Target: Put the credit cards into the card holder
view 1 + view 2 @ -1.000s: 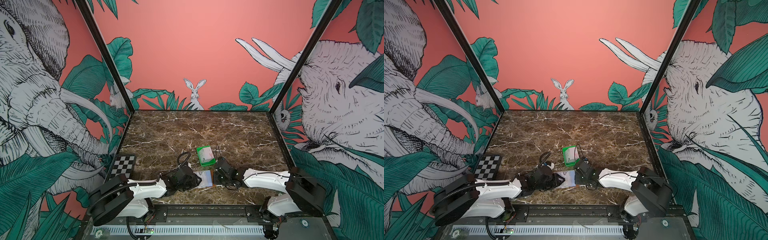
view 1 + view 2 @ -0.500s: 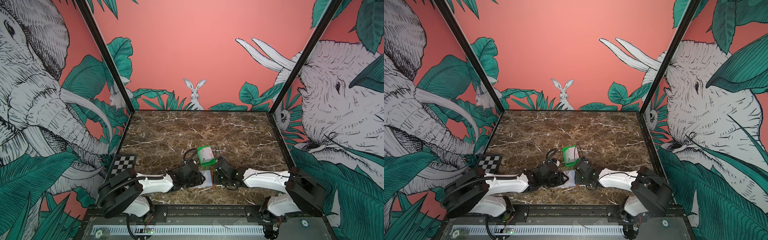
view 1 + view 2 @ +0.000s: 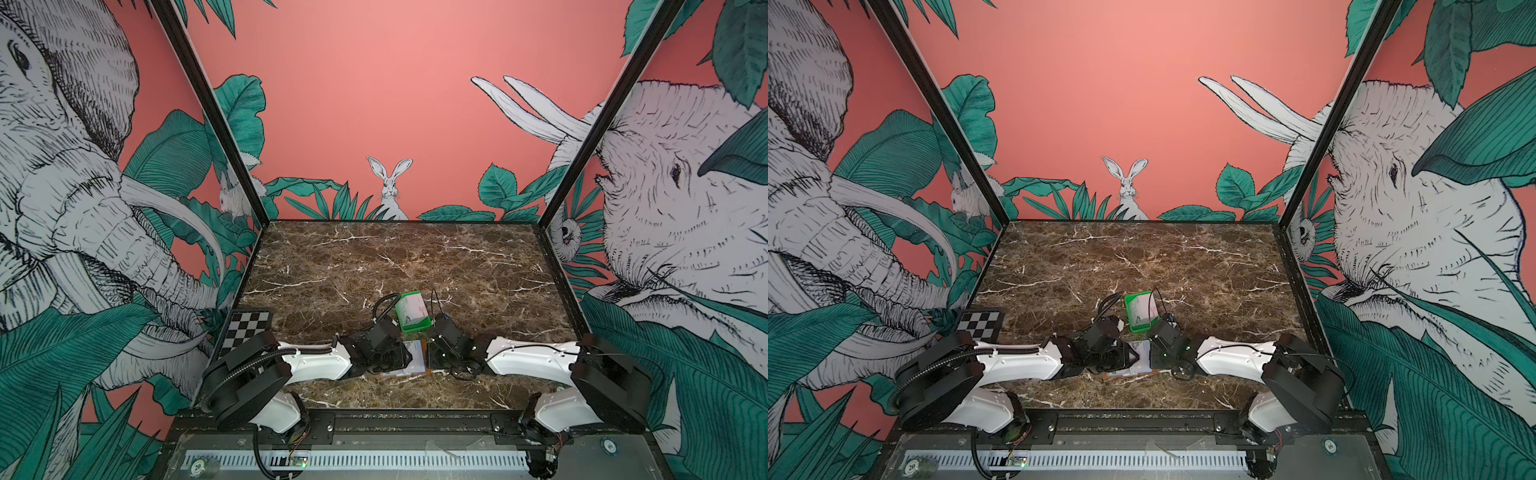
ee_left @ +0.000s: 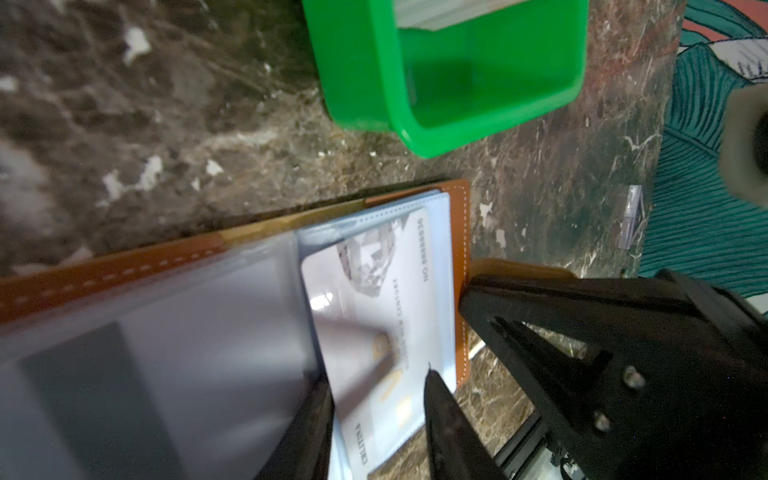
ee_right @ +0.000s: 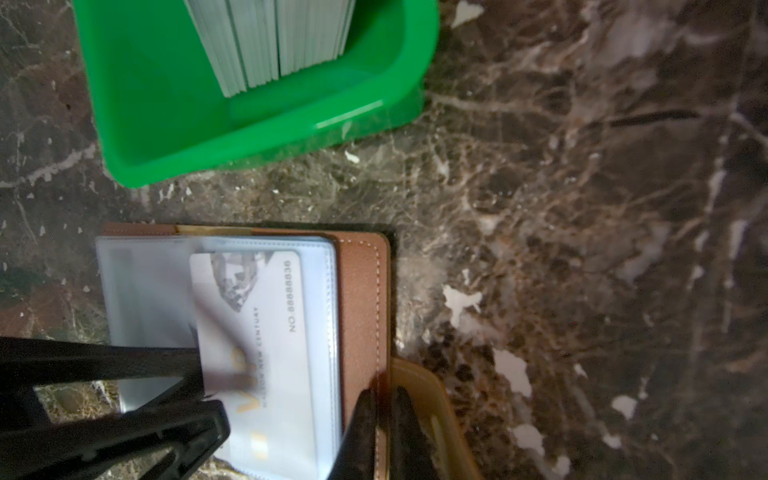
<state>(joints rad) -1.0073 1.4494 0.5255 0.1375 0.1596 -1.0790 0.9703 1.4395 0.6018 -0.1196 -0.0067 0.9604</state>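
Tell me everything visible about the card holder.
The card holder is a tan-brown, leather-look wallet with pale stitching, lying open on the marble table, close to the green tray. Its clear sleeves show a white card with grey print. The right gripper is shut on its cover edge beside the snap tab; the left gripper reaches onto the sleeves.

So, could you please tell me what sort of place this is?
Probably a purpose-built robot booth: marble-look tabletop, printed jungle-mural wall panels on three sides, and a checkerboard target beside the left arm.
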